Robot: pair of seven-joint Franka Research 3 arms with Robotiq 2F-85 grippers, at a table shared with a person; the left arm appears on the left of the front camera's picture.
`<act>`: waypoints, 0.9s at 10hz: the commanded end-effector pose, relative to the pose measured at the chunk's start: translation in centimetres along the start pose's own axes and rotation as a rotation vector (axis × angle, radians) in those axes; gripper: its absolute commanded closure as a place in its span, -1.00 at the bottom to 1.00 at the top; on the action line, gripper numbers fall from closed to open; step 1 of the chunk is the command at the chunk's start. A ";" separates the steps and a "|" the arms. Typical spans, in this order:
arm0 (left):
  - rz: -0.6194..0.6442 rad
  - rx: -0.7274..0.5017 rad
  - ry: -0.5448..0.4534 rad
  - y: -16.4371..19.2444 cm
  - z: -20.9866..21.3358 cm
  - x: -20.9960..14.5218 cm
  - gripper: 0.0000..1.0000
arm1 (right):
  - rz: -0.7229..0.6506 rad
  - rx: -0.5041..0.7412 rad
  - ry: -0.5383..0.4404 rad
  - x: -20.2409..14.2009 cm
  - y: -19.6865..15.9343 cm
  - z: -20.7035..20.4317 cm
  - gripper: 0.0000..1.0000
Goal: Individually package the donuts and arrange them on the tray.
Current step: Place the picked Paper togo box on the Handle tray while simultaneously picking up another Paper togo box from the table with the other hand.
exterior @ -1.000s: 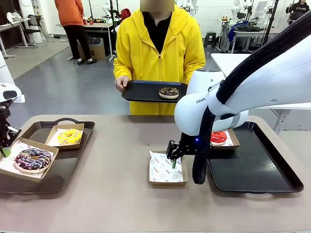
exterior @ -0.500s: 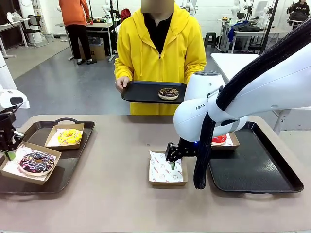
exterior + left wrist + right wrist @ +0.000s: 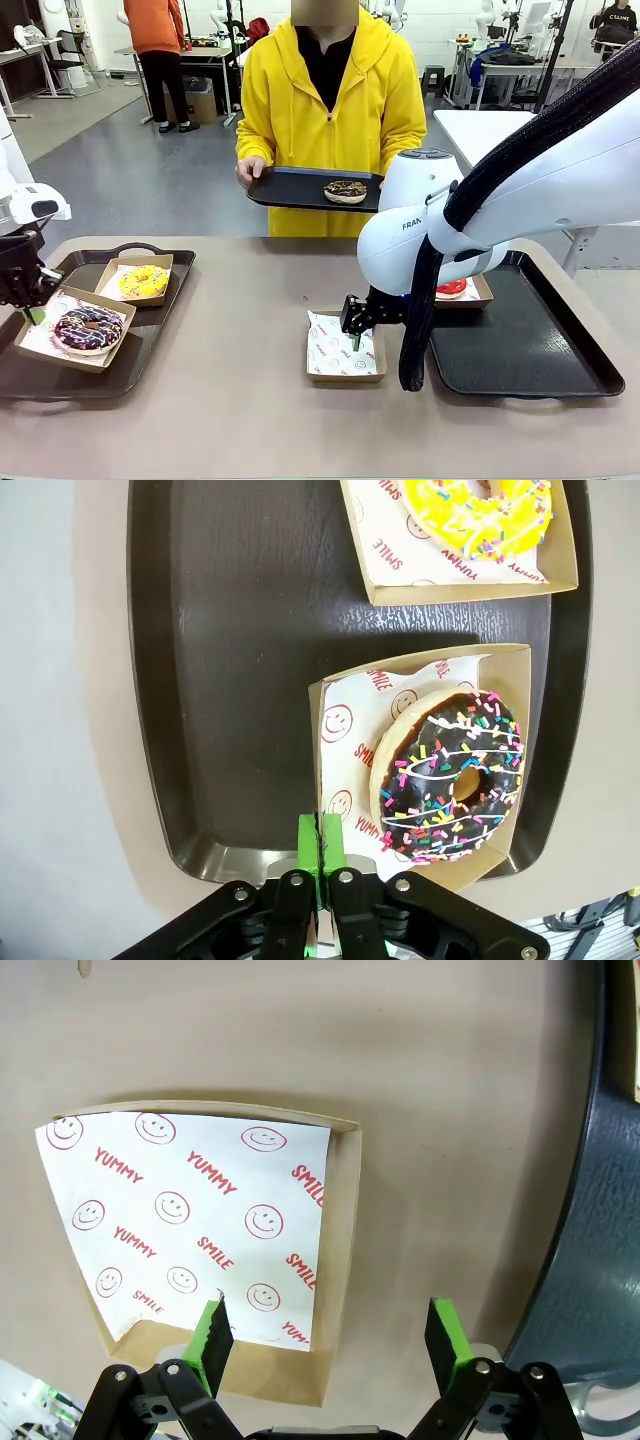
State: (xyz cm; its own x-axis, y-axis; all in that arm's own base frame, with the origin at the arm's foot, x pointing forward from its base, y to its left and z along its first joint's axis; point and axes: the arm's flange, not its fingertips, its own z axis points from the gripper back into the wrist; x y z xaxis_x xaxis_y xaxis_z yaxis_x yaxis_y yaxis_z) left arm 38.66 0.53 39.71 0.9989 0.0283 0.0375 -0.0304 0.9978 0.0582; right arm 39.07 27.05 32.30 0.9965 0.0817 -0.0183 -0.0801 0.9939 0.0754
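My left gripper (image 3: 33, 312) (image 3: 320, 848) is shut on the edge of a cardboard box (image 3: 340, 695) holding the dark donut with coloured sprinkles (image 3: 88, 328) (image 3: 450, 775), over the left tray (image 3: 150, 345). Behind it on that tray, the yellow donut (image 3: 144, 281) (image 3: 478, 508) sits in its own box. My right gripper (image 3: 356, 336) (image 3: 330, 1335) hangs open just above an empty paper-lined box (image 3: 345, 350) (image 3: 340, 1220) at mid-table. The red donut (image 3: 450, 288) lies boxed on the right tray (image 3: 530, 345). A person holds a third tray (image 3: 290, 188) carrying the chocolate-brown donut (image 3: 346, 191).
My bulky right arm (image 3: 440, 225) hides part of the right tray's far-left corner and the red donut's box. Bare table (image 3: 240, 330) lies between the two trays. Most of the right tray is bare.
My left gripper has carried the dark donut's box to the right, further onto the left tray. The right gripper stays over the empty box. The person's tray barely shifted.
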 end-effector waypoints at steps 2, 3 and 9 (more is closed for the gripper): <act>-0.021 0.012 -0.004 -0.2 -1.2 0.0 0.97 | -0.024 -0.023 -0.040 -0.2 0.3 -0.8 -1.00; -0.024 0.014 -0.003 -0.3 -1.3 0.0 0.97 | -0.025 -0.022 -0.038 -0.2 0.3 -0.9 -1.00; -0.035 0.004 0.008 -0.3 -1.5 0.0 -0.41 | -0.014 -0.014 -0.022 -0.1 0.0 -1.1 0.18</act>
State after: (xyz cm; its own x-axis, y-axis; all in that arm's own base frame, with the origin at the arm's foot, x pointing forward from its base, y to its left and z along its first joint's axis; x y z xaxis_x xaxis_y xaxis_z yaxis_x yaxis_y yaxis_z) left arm 39.08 0.29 38.35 0.9998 0.0137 0.0153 -0.0146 0.9981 0.0593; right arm 39.15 27.07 31.89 0.9968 0.0779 -0.0202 -0.0762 0.9941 0.0771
